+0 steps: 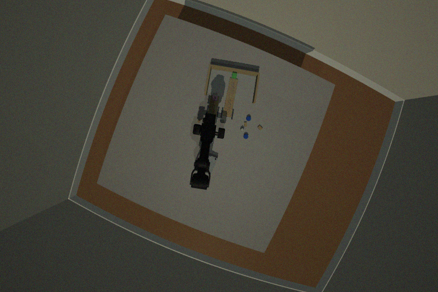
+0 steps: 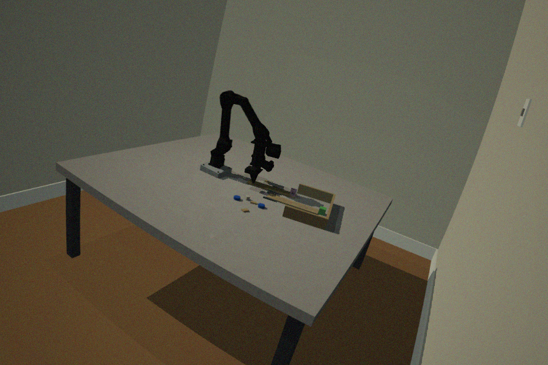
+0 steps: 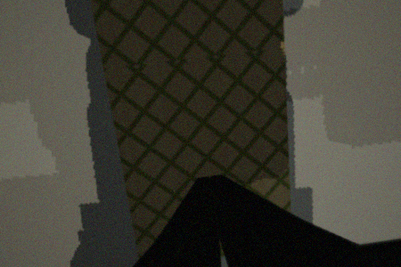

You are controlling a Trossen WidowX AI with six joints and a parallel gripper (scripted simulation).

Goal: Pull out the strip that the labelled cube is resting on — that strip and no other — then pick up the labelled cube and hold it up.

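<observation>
The small purple labelled cube (image 1: 214, 97) (image 2: 292, 191) rests on a tan strip with a dark green lattice pattern (image 1: 213, 105) (image 2: 275, 186) (image 3: 192, 77). This strip lies partly out of the open front of the wooden tray (image 1: 255, 86) (image 2: 315, 193). My gripper (image 1: 211, 114) (image 2: 253, 180) (image 3: 210, 189) is shut, with its fingertips down on the near end of this strip. The strip runs on under and past the fingers. A second tan strip (image 1: 231, 94) (image 2: 293, 205) lies to the right inside the tray. It carries a green cube (image 1: 234, 75) (image 2: 322, 210) at its far end.
Two blue cylinders (image 1: 248, 117) (image 1: 245, 135) and a small tan block (image 1: 260, 126) lie on the table right of the gripper. Short grey bars (image 1: 223, 114) lie beside the strips. The arm base (image 1: 200, 178) stands behind.
</observation>
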